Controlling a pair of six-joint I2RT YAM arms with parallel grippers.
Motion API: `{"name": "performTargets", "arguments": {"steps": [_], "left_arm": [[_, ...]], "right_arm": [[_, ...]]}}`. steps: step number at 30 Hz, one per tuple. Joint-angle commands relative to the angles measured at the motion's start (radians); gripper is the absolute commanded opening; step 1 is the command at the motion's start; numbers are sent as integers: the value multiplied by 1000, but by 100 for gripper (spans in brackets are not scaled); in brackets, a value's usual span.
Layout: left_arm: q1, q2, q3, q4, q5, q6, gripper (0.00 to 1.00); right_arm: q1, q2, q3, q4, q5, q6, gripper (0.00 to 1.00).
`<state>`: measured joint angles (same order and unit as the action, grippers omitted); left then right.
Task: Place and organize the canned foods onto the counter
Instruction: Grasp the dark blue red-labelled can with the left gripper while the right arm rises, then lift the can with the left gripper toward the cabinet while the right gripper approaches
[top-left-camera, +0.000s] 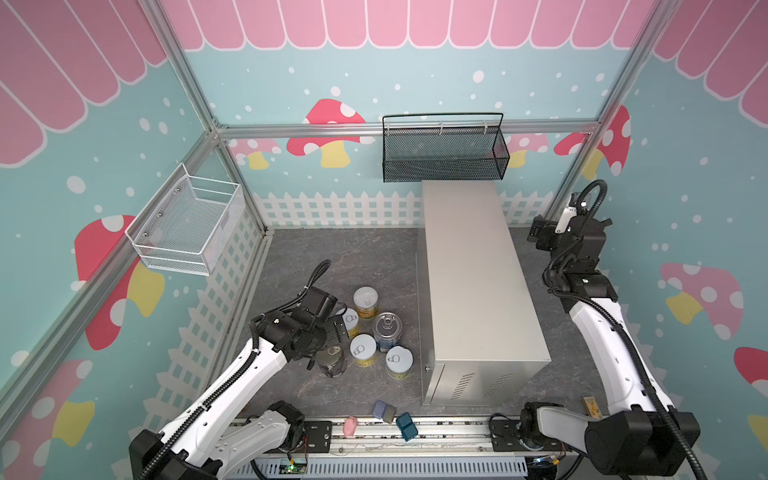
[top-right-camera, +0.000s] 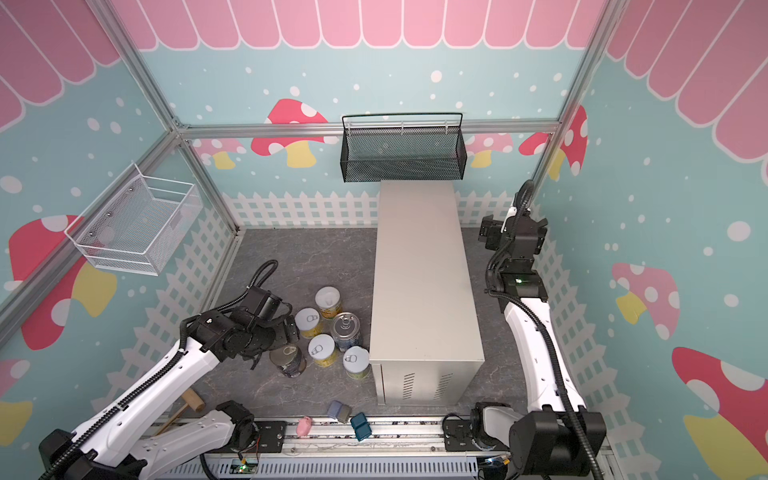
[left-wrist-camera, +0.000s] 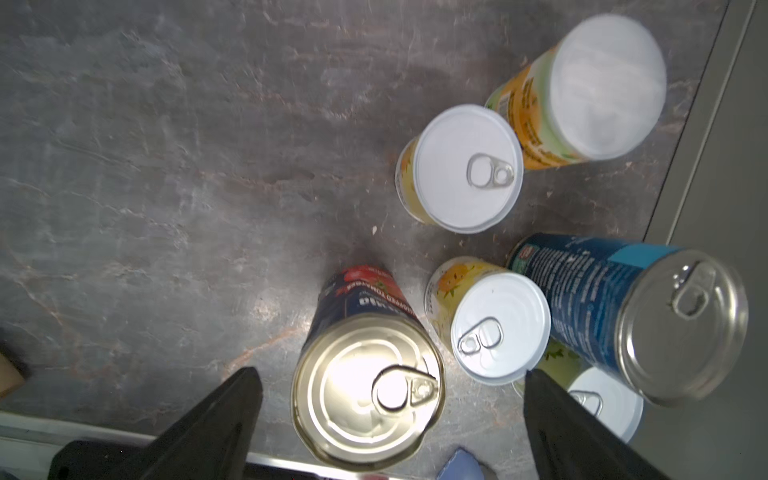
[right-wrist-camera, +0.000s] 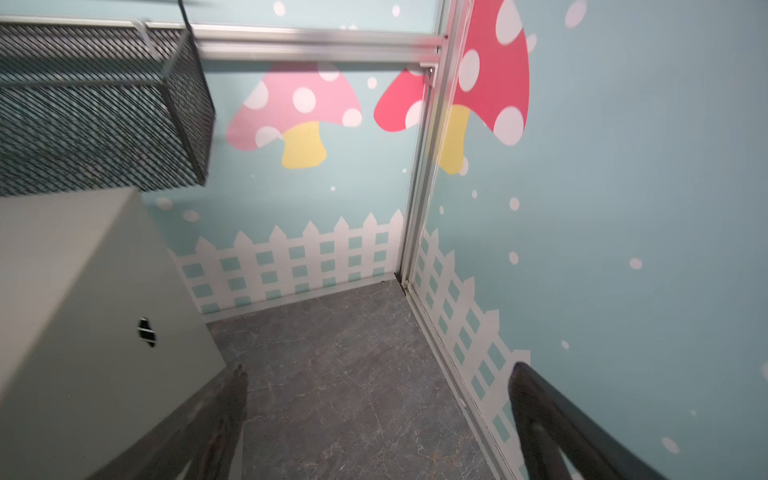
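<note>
Left gripper (left-wrist-camera: 390, 372): jaws wide, holding nothing. Its fingers (left-wrist-camera: 216, 415) sit either side of the tomato can (left-wrist-camera: 368, 390) with a gap on both sides and no contact seen. The wrist view does not show whether they are level with the can or above it.

The tomato can is upright, pull-tab up, on the floor (top-left-camera: 332, 257), nearest the front of the cluster in both top views (top-left-camera: 331, 362) (top-right-camera: 288, 360).

The blue can (top-left-camera: 387, 330) is upright, just beyond and to the right, closer to the counter (top-left-camera: 478, 282).

Four yellow cans are upright, packed around those two: (top-left-camera: 365, 302), (top-left-camera: 350, 322), (top-left-camera: 363, 350), (top-left-camera: 399, 362). The last stands just beside the counter's front left corner.

All six cans are on the floor left of the counter, in one tight group.

Right gripper (right-wrist-camera: 379, 368): jaws wide, holding nothing. It is raised over the floor in the far right corner, beside the counter's far end.

The counter runs front to back, right of centre, vent slots on its front face.

Black basket (top-left-camera: 442, 162) hangs on the back wall over the counter's far end. White basket (top-left-camera: 187, 232) hangs on the left wall.

Three small blocks (top-left-camera: 384, 410) lie by the front rail.
</note>
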<state>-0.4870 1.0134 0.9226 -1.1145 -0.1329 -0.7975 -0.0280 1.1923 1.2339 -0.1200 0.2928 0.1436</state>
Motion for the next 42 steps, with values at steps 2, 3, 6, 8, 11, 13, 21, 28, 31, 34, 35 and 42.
{"name": "performTargets", "arguments": {"steps": [2, 3, 6, 8, 11, 13, 21, 28, 31, 34, 35, 42], "left_arm": [[-56, -1, -45, -50, 36, -104, 100], [-68, 0, -55, -48, 34, -111, 100], [-83, -4, -94, -54, 28, -140, 100], [-94, -18, -125, -44, 10, -170, 100], [-103, -11, -146, -18, -1, -185, 98], [-104, 1, -156, 9, -2, -180, 89], [-104, 46, -160, 67, -51, -151, 72], [-104, 12, -159, 66, -97, -161, 44], [-103, 14, -147, 57, -106, -158, 34], [-103, 12, -132, 47, -115, -152, 25], [-103, 11, -126, 41, -118, -148, 20], [-103, 10, -37, -41, -181, -112, 0]], "right_arm": [[-4, -66, 98, -113, -171, -31, 100], [-4, -69, 115, -123, -198, -35, 99], [-3, -67, 157, -154, -272, -39, 99], [-1, -76, 153, -144, -334, -36, 100], [0, -94, 128, -112, -429, -35, 100], [6, -108, 104, -82, -506, -54, 100], [44, -131, 79, -51, -586, -85, 99], [56, -142, 60, -31, -633, -90, 100], [59, -142, 59, -26, -654, -92, 99], [63, -147, 58, -24, -651, -95, 100], [63, -148, 56, -23, -648, -95, 100], [67, -154, 44, -19, -651, -96, 100]]}}
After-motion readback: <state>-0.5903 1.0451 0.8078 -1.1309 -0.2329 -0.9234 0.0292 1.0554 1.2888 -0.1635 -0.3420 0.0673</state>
